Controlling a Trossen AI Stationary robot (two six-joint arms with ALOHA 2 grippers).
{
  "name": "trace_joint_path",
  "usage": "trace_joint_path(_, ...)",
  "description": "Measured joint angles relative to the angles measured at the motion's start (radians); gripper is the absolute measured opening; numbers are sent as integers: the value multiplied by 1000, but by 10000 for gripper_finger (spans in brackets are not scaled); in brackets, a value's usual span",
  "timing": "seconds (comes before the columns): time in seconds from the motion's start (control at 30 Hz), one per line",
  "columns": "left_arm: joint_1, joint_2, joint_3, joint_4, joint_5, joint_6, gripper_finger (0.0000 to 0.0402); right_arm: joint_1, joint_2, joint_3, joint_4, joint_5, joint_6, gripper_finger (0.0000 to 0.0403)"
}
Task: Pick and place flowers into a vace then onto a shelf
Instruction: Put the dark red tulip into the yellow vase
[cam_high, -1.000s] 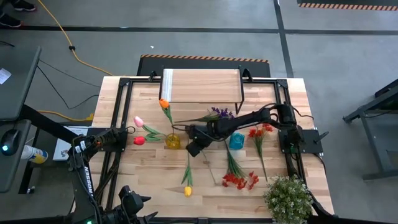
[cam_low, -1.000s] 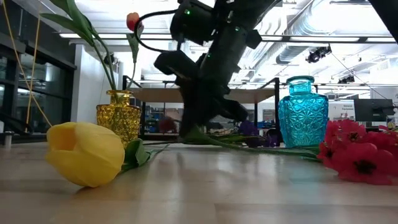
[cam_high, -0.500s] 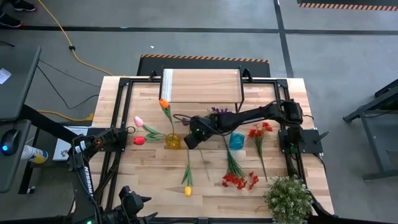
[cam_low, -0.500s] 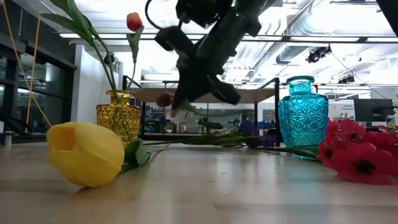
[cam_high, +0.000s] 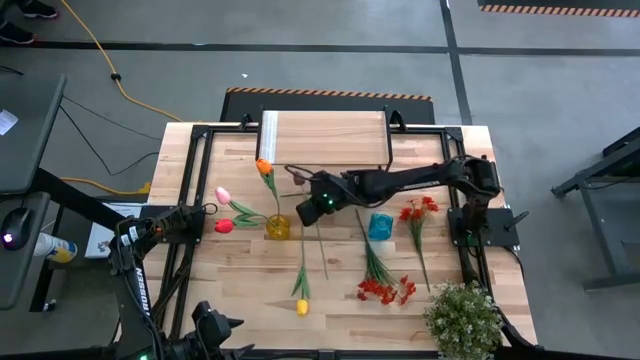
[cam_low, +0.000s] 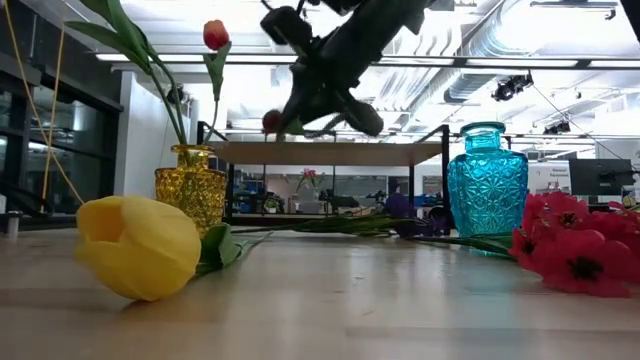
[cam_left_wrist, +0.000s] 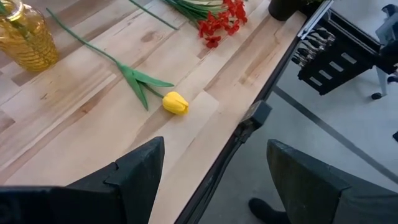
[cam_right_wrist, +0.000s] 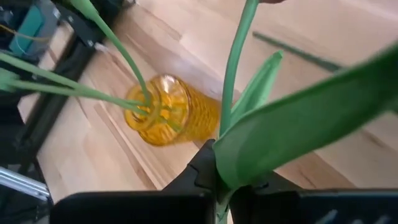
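Right end effector (cam_high: 310, 207) is closed on the green stem of a dark tulip (cam_high: 297, 181), held in the air just beside the yellow vase (cam_high: 277, 228), which already carries three flowers. Judging from this, the step in hand is bringing this flower to the vase; next the stem end must be aimed into the narrow mouth. Other flowers lie on the worktop (cam_high: 240, 290). Left end effector (cam_left_wrist: 211, 180) waits open at the worktop edge.

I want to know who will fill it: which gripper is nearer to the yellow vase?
The right. The right gripper, shut on a dark tulip, hangs just beside the yellow vase, above table level. The left gripper, open, waits at the table's near left edge, farther away.
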Motion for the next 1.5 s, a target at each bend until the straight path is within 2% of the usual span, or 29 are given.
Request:
trace_joint_path(0.4, 0, 0, 0, 30, 0, 0, 317, -8, -134, 0, 13, 106, -37, 9)
trace_joint_path(0.73, 0, 0, 0, 31, 1, 0, 317, -5, -274, 0, 94, 193, -91, 4)
trace_joint_path(1.07, 0, 0, 0, 31, 0, 0, 317, 42, -352, 0, 306, 195, -201, 8)
trace_joint_path(1.33, 0, 0, 0, 30, -1, 1, 317, 111, -357, 0, 489, 156, -311, 10)
trace_joint_path(1.5, 0, 0, 0, 31, -2, 18, 317, 144, -356, 0, 544, 176, -414, 3)
